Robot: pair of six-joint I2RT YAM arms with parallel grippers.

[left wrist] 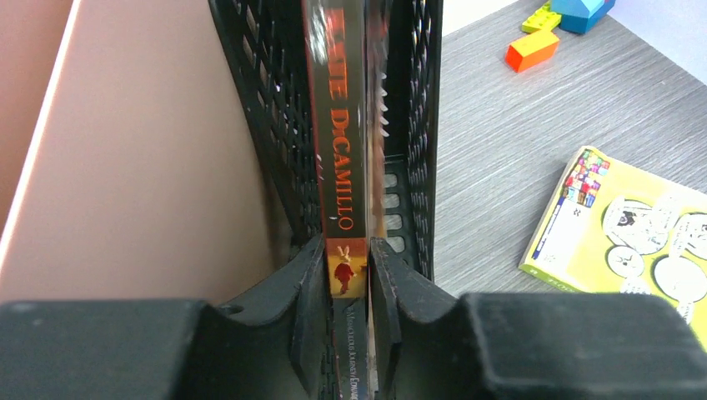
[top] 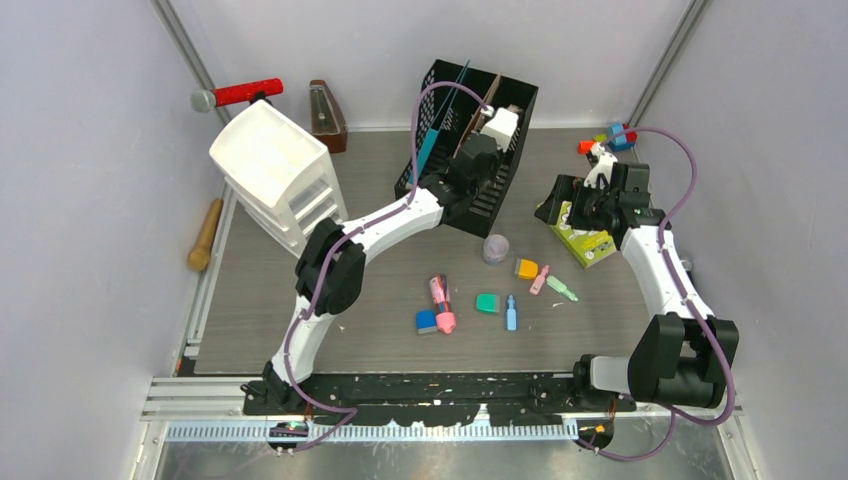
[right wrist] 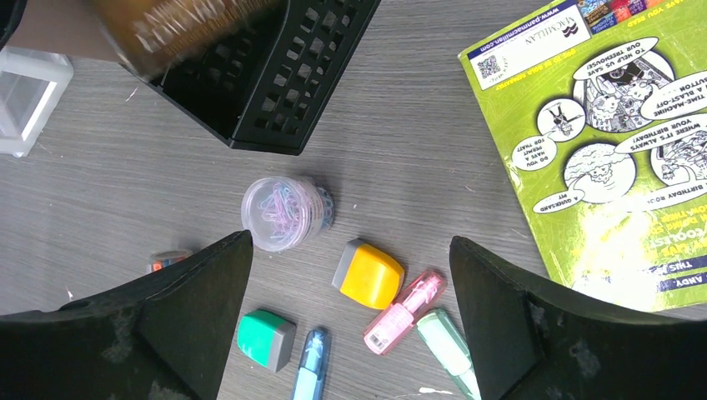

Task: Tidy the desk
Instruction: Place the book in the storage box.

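The desk [top: 385,345] holds a black mesh file organizer [top: 497,200] at the back. My left gripper [left wrist: 346,275] is shut on the spine of a dark "DiCamillo" book [left wrist: 338,167]. The book stands upright in the organizer's right slot [left wrist: 267,100], beside a pink divider [left wrist: 142,167]. My right gripper [right wrist: 350,242] is open and empty above the desk. Below it lie a jar of paper clips [right wrist: 279,212], a yellow eraser [right wrist: 368,275], a green eraser [right wrist: 265,337] and three small highlighters [right wrist: 404,312]. A yellow-green book [right wrist: 617,142] lies flat to its right.
A white drawer unit [top: 275,170] stands at the back left, with a metronome [top: 327,115] and a red microphone [top: 240,93] behind it. A wooden handle [top: 205,235] lies off the left edge. Toy bricks [top: 610,138] sit at the back right. Pink and blue items [top: 438,305] lie mid-desk.
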